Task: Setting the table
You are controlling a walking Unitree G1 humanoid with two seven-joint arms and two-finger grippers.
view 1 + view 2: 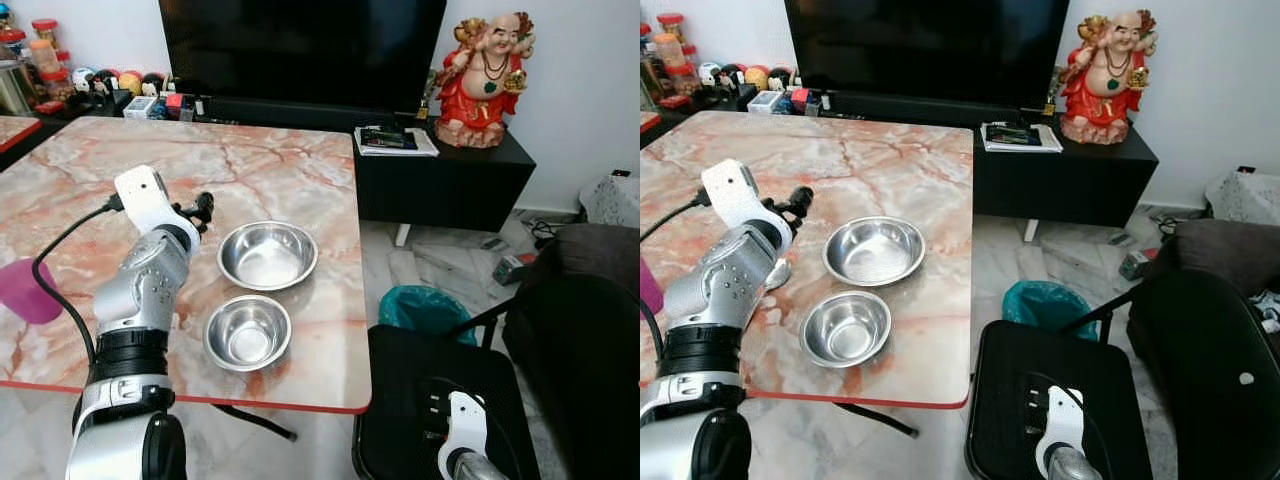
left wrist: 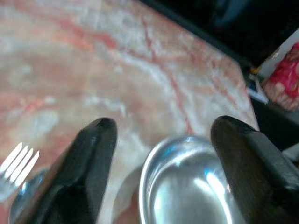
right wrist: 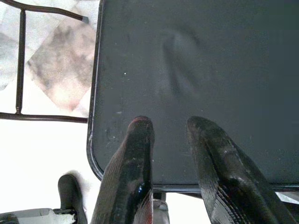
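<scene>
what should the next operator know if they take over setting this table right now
Left pincer: open, empty, over the pink marble table beside the larger steel bowl.
Right pincer: fingers apart, empty, idle above the black chair seat.
On the table: larger bowl, smaller steel bowl nearer the front edge, silver fork and a spoon partly hidden by the left arm, purple cup at the left edge.
Done: both bowls down.
Left: judging by the layout, arranging the cutlery and cup.
</scene>
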